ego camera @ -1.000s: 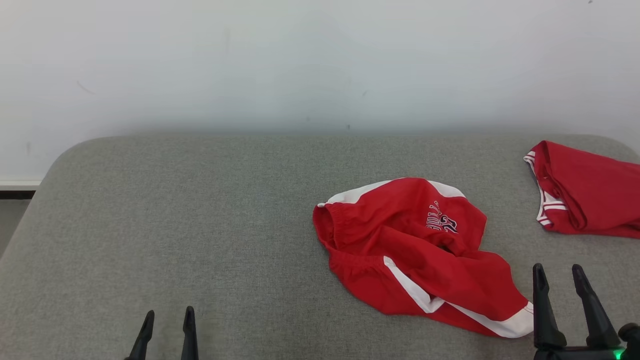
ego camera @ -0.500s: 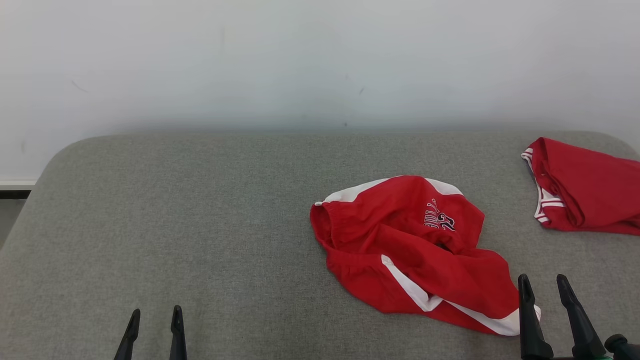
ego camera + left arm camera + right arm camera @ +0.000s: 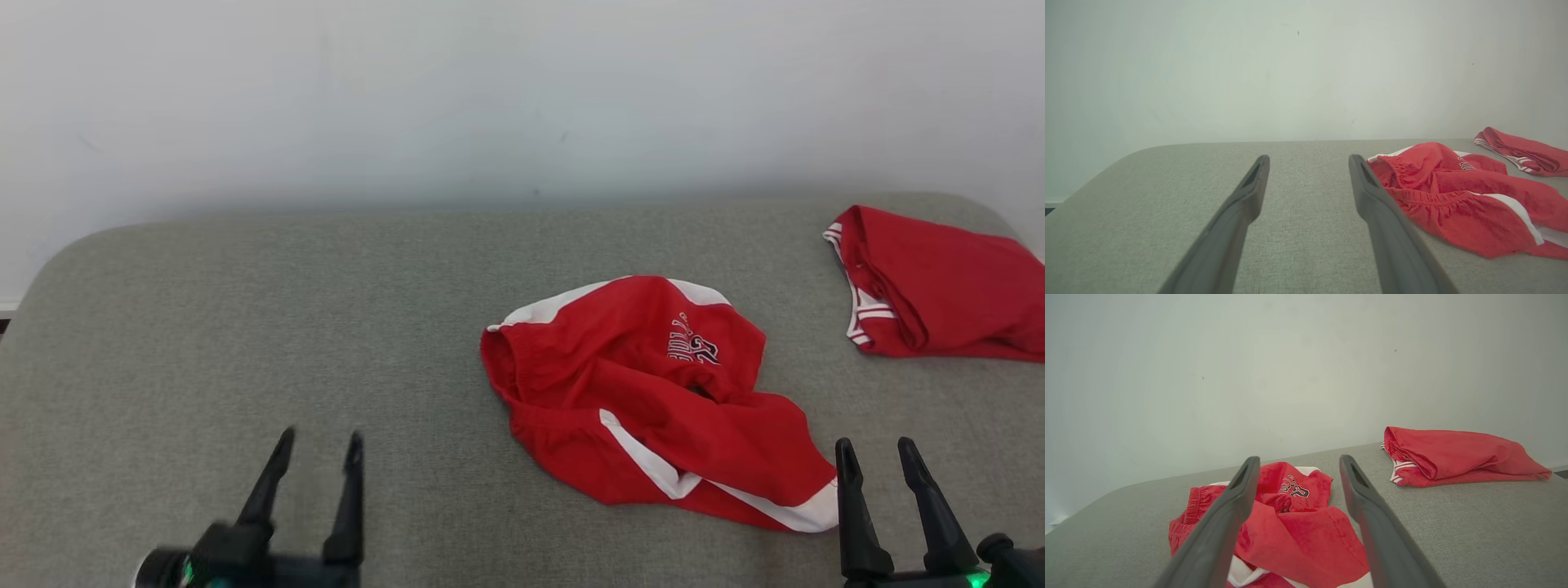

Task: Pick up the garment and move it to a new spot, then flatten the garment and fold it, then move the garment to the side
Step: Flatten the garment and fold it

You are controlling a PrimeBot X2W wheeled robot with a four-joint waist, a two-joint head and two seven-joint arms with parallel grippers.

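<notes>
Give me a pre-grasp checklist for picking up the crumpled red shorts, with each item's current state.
1. Left gripper jaws open, nothing between them: ok.
2. Right gripper jaws open, nothing between them: ok.
3. Red shorts lie crumpled on the grey surface, nothing on top: ok.
4. Second red garment lies apart from the shorts: ok.
5. Right gripper touching the shorts' white hem: cannot tell.

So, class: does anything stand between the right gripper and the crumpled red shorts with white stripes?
Nothing visible does. The open right gripper is right beside the white-trimmed hem of the crumpled red shorts; the folded red garment lies apart, farther back on the grey fabric surface.
</notes>
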